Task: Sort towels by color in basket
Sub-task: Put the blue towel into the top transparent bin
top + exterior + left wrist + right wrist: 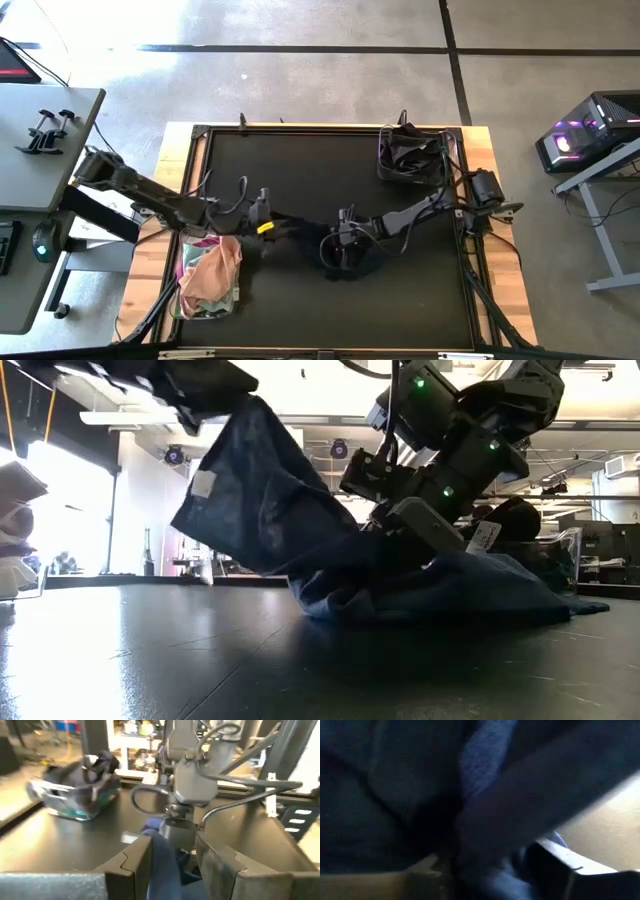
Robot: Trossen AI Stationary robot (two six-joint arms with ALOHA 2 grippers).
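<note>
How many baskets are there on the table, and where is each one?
2. One basket stands near the table's far right corner and holds dark towels. The other basket stands at the near left edge, with pink and other light towels in it. No others show.

Navy towel [300, 530] is looking like soft matt cloth, slightly fuzzy, with a white paper tag [203, 484]. Counter [300, 170] is showing a smooth dark top with a dull sheen and a pale wood border [172, 160]. Left tool's fingers [220, 867] are looking like matt grey plastic. Baskets [383, 165] are looking like clear glossy plastic.
</note>
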